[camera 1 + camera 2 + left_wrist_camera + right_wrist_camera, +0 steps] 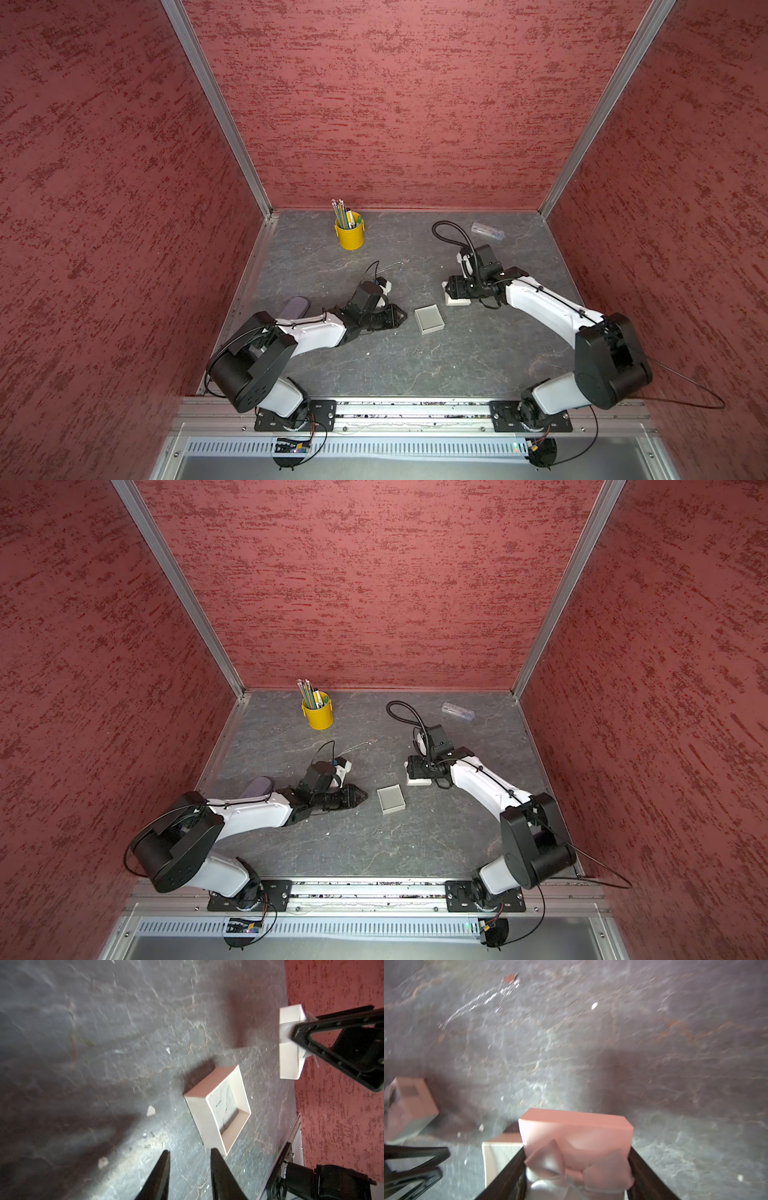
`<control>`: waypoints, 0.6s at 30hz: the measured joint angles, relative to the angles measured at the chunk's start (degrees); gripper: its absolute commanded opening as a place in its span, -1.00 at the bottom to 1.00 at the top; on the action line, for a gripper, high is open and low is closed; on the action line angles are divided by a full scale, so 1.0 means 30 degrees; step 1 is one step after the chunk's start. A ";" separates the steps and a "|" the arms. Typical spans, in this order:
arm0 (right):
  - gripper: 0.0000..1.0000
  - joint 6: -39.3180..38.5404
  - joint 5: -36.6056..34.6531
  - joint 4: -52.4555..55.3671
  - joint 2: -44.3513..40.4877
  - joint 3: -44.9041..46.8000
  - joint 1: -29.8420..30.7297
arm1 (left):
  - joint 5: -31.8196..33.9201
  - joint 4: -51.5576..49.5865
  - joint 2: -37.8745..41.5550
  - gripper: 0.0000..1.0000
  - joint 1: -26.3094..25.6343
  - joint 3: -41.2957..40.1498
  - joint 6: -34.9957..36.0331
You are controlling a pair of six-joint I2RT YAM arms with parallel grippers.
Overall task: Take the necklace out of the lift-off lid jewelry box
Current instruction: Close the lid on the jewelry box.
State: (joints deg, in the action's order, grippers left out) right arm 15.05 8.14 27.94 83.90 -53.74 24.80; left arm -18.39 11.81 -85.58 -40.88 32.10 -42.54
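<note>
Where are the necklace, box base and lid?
necklace (478, 1001): right wrist view, middle of the chain.
box base (429, 319): a top view, bare inner floor.
lid (577, 1134): right wrist view, its broad pink-lit face.

Both top views: high above the near edge, looking steeply down on the whole table (415, 365), framing nearly the same. Left wrist view: low, close behind left tool (190, 1150), facing right tool (294, 1038). Right wrist view: low, blurred, lid (575, 1126) filling the foreground.

White box (429, 319), yellow cup (350, 239), mottled red walls (395, 104)
</note>
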 measured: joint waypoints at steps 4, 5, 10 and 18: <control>0.34 -0.0182 0.0379 -0.0401 -0.0648 0.1086 0.1464 | 0.0291 0.1581 -0.0459 -0.53 -0.0911 -0.0656 -0.1064; 0.34 -0.0182 0.0423 -0.0568 -0.0699 0.1297 0.1792 | 0.0306 0.2135 -0.0780 -0.55 -0.0984 -0.0780 -0.1348; 0.34 -0.0182 0.0423 -0.1173 -0.0721 0.1938 0.2339 | 0.0306 0.4153 -0.2397 -0.58 -0.1078 -0.0991 -0.2310; 0.34 -0.0058 0.0423 -0.1887 -0.0583 0.1974 0.2579 | 0.0321 0.5523 -0.2849 -0.59 -0.1202 -0.0947 -0.2856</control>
State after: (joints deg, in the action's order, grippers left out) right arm 14.87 9.41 22.28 82.15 -47.81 32.53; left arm -17.43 28.38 -94.13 -44.49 29.26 -51.11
